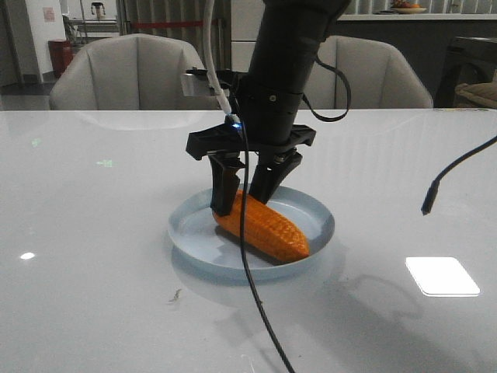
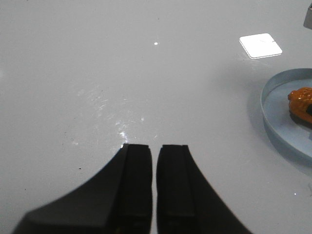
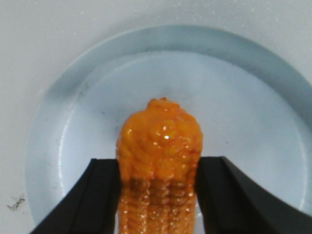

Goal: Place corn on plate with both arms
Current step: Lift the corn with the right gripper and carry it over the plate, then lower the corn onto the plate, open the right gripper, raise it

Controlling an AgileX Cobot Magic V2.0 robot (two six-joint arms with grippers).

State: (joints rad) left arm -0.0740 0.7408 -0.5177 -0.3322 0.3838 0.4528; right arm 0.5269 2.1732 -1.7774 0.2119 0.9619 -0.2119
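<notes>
1. Clamped on the corn (image 1: 262,226), the right gripper (image 1: 247,180) has one dark finger on each side of the cob's thick end; the right wrist view shows both fingers (image 3: 95,197) pressed against the orange kernels with no gap.
2. Just below it, the corn sits inside the plate (image 1: 314,208), tilted, with its tapered tip low toward the near rim and its held end raised toward the back. From where I stand I cannot tell whether the tip touches the plate floor.
3. That plate is pale blue, round and glossy, and rests flat on the white table (image 1: 93,233). A small dark speck (image 1: 176,294) lies on the table in front of it.
4. A black cable (image 1: 256,295) hangs from the arm and runs down across the cob and the plate's near edge.
5. Off to the side, the left gripper (image 2: 155,153) hangs over bare table with its two fingers drawn almost together, only a thin slit between them, holding nothing; the plate's rim (image 2: 273,122) lies well apart from it.
6. Farther back, beyond the table, two pale chairs (image 1: 132,74) stand side by side.
</notes>
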